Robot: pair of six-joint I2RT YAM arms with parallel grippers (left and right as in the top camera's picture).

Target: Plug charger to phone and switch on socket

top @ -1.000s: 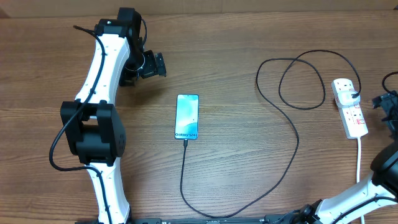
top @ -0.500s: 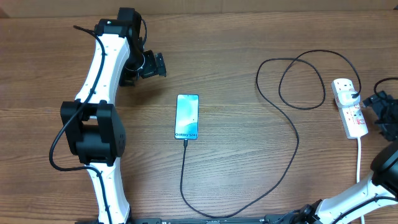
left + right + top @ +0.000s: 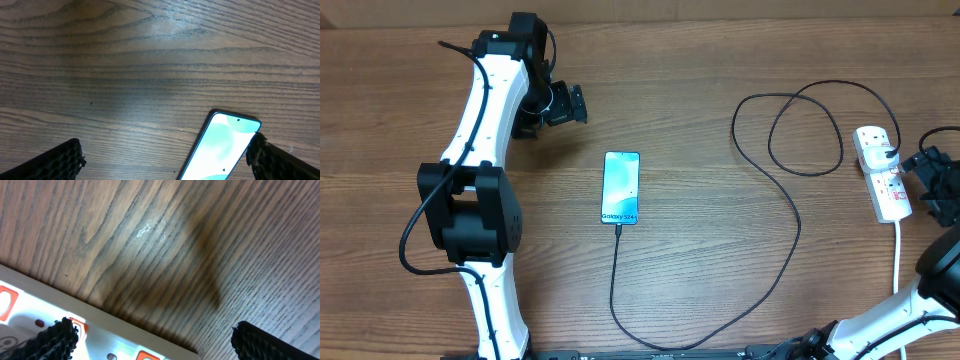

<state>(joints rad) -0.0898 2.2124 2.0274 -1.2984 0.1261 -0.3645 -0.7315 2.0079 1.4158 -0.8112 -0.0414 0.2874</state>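
Observation:
The phone (image 3: 621, 187) lies flat mid-table, its light screen up; its top end shows in the left wrist view (image 3: 220, 150). The black charger cable (image 3: 790, 225) runs from the phone's bottom edge, along the front, then loops up to a white plug in the white socket strip (image 3: 880, 175) at the right. My left gripper (image 3: 575, 103) is open and empty, up left of the phone. My right gripper (image 3: 930, 180) is open, just right of the strip; one fingertip is over the strip (image 3: 100, 330) near the red switches (image 3: 147, 356).
The strip's white lead (image 3: 897, 255) runs down toward the front edge. My left arm (image 3: 480, 150) stretches along the left side. The wooden table (image 3: 700, 80) fills the view.
My right gripper has moved left toward the socket strip from the table's right edge. The left arm, phone and cable have not moved.

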